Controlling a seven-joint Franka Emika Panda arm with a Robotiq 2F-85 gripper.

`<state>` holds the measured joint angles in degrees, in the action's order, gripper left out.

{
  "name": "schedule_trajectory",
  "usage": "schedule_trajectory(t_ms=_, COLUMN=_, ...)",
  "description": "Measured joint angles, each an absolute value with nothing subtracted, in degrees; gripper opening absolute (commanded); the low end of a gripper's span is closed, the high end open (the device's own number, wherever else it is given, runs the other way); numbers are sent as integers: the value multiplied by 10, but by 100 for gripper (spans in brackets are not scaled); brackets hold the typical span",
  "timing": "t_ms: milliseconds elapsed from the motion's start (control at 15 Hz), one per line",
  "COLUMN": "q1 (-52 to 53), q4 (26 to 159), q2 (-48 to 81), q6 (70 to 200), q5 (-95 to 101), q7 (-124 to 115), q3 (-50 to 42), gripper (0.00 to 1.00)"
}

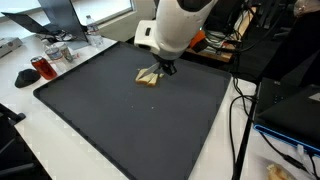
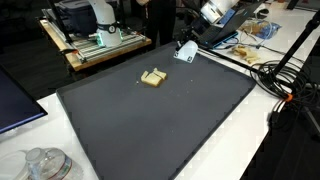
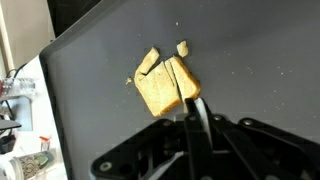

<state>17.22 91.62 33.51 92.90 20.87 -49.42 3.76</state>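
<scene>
The tan pieces (image 3: pixel 165 85) are seen at the far middle of the dark mat (image 1: pixel 120 130), with the gripper (image 3: pixel 192 108) held at their near edge, fingers pressed together on a thin, pale blade; an approach is judged in hand, and spreading is called for before 1 piece can be gripped.

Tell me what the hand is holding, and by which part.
A thin, pale blade. The hand is shut on it; the broken bread pieces lie on the black mat just beyond its fingertips.
</scene>
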Motion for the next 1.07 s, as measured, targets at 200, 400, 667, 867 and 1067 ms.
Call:
schedule_trajectory(t_ms=200, q1=151, q4=874, q2=365, q6=928, q5=188, q7=-430, q3=31, gripper=1)
schedule_trajectory(t_ms=400, q1=125, q4=847, q2=388, q6=928, q5=159, q7=-365, q3=22, gripper=1)
schedule_trajectory(t_ms=667, q1=82, q4=838, q2=401, q6=929, q5=111, q7=-270, q3=11, gripper=1)
schedule_trajectory(t_ms=867, q1=40, q4=839, q2=401, q6=936, q5=69, q7=-188, q3=8, gripper=1)
schedule_trajectory(t_ms=1067, q1=0, q4=843, q2=397, q6=943, q5=21, q7=-115, q3=8, gripper=1)
